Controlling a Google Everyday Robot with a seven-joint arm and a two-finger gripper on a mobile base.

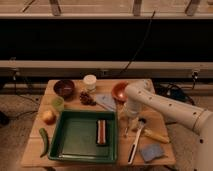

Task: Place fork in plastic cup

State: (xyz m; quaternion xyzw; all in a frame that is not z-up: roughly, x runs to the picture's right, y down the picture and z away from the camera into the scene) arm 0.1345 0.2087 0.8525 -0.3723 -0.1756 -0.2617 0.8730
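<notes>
My gripper point(129, 118) hangs low over the table, between the right rim of the green tray point(75, 152) and the dish brush point(135, 142). A thin pale sliver, seemingly the fork point(126, 131), lies just below the gripper beside the tray rim; the gripper partly hides it. The translucent light-green plastic cup point(58, 103) stands upright at the left of the table, left of the tray's far corner and well away from the gripper.
A brown block point(101, 131) lies in the tray. A dark bowl point(64, 88), white jar point(90, 81), dark cluster point(87, 98), grey cloth point(106, 101) and orange bowl point(120, 92) line the back. An apple point(48, 116) and green vegetable point(44, 141) sit left; a yellow stick point(156, 136) and blue sponge point(150, 152) sit right.
</notes>
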